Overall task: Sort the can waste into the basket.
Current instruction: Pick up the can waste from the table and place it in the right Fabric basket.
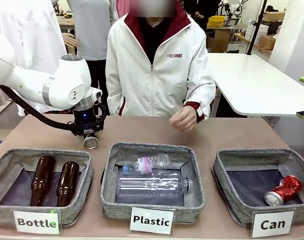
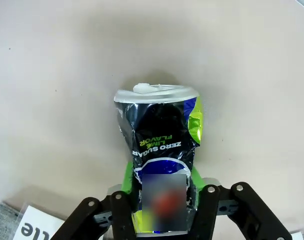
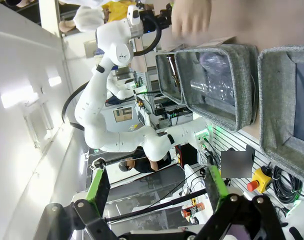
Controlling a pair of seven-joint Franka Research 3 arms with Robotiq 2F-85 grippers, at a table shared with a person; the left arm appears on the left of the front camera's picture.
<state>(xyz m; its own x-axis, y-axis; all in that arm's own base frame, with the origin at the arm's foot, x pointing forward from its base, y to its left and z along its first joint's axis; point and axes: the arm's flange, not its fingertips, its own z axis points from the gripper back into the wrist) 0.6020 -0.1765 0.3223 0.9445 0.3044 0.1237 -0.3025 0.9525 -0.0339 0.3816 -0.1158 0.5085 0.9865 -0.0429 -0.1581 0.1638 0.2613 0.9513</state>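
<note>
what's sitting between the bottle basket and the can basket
In the front view, the Plastic basket with clear plastic bottles lies between the Bottle basket and Can basket.

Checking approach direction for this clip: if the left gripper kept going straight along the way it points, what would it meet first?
The left gripper points down, its jaws shut on the dark can. Straight on, the can's side would likely meet the bare tabletop first; the gap between them is unclear.

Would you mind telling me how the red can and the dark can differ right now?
The red can lies on its side in the "Can" basket; the dark can is outside it, gripped by the left tool. The red can is free of any grip. Both are crumpled with silver ends.
</note>
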